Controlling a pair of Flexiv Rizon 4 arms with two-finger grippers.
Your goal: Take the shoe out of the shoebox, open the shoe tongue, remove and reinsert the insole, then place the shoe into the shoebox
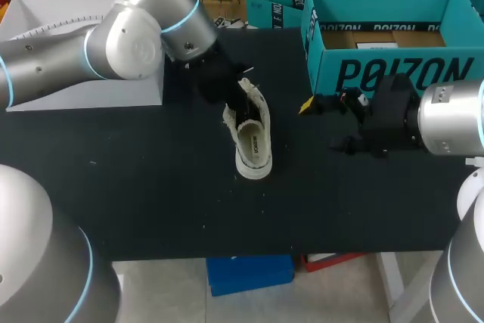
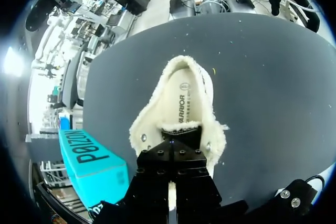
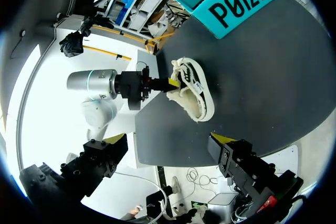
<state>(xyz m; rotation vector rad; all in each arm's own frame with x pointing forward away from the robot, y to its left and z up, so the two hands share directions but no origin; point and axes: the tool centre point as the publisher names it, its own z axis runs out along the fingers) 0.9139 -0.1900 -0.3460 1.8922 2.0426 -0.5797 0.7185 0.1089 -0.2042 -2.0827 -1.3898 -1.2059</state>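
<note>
**Q:** Black table (image 1: 151, 187), seen from above: where is the shoe (image 1: 253, 138), and which step does the figure show?

**A:** It lies near the middle of the table, out of the teal shoebox (image 1: 393, 73), which stands open and well apart at the far right. Judging by that, the step is opening the tongue (image 2: 178, 128) ahead of pulling out the insole (image 2: 181, 100).

**Q:** How do the two grippers stand?

**A:** Left gripper (image 2: 173, 146) is at the shoe's front. Its fingers are drawn almost together and, as far as its wrist view shows, they pinch the tongue's fleecy edge; its tips are hidden. Right gripper (image 3: 169, 140) hangs in front of the shoebox, near the shoe but apart from it, fingers spread wide and holding nothing.

**Q:** What makes the step go well?

**A:** Draw the tongue back toward the toe, and gently, since the shoe looks light and would likely slide or tip. Once the mouth is wide, the insole lies flat inside with its heel end exposed. It is probably best pinched at that heel end by the free right gripper, with the left one steadying the shoe.
</note>
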